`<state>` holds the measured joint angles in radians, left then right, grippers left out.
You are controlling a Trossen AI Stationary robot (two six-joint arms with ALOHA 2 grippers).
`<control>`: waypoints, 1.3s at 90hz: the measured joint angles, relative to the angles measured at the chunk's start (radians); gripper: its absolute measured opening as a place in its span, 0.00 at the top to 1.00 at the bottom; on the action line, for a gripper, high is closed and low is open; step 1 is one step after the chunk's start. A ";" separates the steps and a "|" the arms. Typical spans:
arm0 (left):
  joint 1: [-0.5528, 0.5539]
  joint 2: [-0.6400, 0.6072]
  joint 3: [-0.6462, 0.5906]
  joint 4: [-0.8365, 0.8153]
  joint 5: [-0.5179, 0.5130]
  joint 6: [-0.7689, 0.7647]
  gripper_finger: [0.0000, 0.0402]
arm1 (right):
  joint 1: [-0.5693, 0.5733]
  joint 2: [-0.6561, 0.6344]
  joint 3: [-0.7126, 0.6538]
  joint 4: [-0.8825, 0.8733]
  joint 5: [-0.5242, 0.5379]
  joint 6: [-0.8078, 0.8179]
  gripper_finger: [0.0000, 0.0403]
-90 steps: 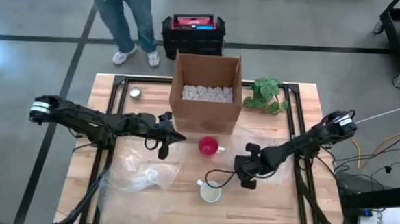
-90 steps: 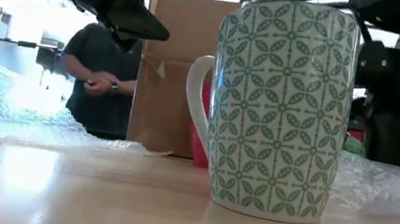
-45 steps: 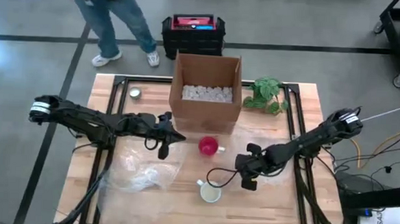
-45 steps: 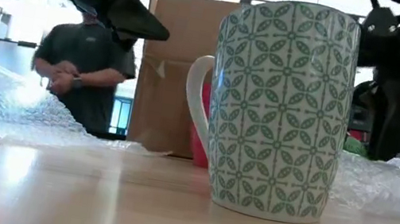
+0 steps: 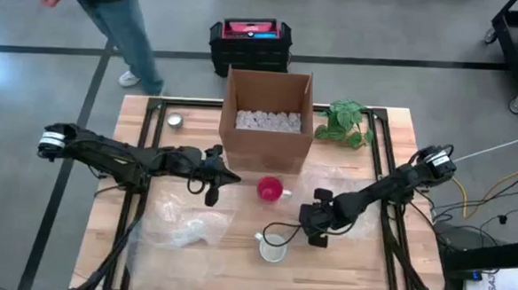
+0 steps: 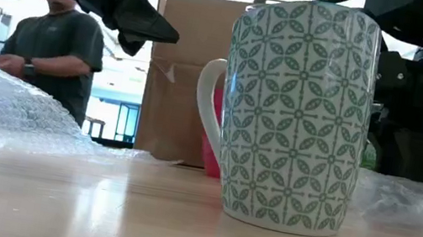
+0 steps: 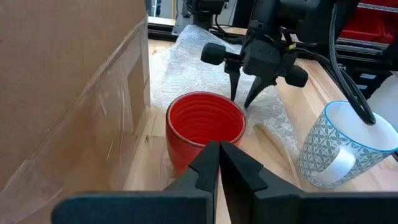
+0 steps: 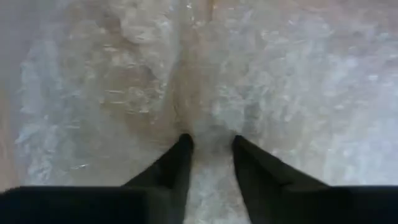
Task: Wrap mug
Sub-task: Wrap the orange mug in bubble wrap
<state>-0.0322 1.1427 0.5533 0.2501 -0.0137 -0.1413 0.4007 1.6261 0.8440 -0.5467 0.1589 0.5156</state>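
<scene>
A red mug (image 7: 205, 127) stands upright on the wood in front of the cardboard box, at the edge of a bubble wrap sheet (image 5: 350, 181). A white mug with a green pattern (image 6: 297, 115) stands nearer the front edge (image 5: 272, 250). My left gripper (image 7: 219, 146) hovers shut just left of the red mug, pointing at it. My right gripper (image 8: 211, 142) points down at the bubble wrap right of the red mug, its fingers a little apart. My right gripper comes from above, pointing down, and its two fingertips (image 8: 185, 143) stand on the bubble wrap sheet's near left part (image 8: 208, 127), just right of the red mug. A small pucker of wrap shows between the parted tips. The sheet lies flat on the table.
An open cardboard box (image 5: 267, 119) with white filling stands at the far middle, a green plant (image 5: 344, 123) to its right and a small tin (image 5: 175, 120) to its left. A second crumpled bubble wrap sheet (image 5: 184, 225) lies front left. A person walks beyond the far left corner.
My right gripper has shifted a little toward the table's left and come down onto the bubble wrap. The person behind the table has walked away to the left.
</scene>
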 joint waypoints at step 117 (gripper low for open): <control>0.000 0.000 0.000 0.014 0.000 -0.017 1.00 | -0.054 -0.388 0.095 -0.215 -0.041 -0.045 1.00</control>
<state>-0.0322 1.1427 0.5533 0.2644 -0.0135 -0.1585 0.3466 1.2385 0.9394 -0.7612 0.1176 0.4709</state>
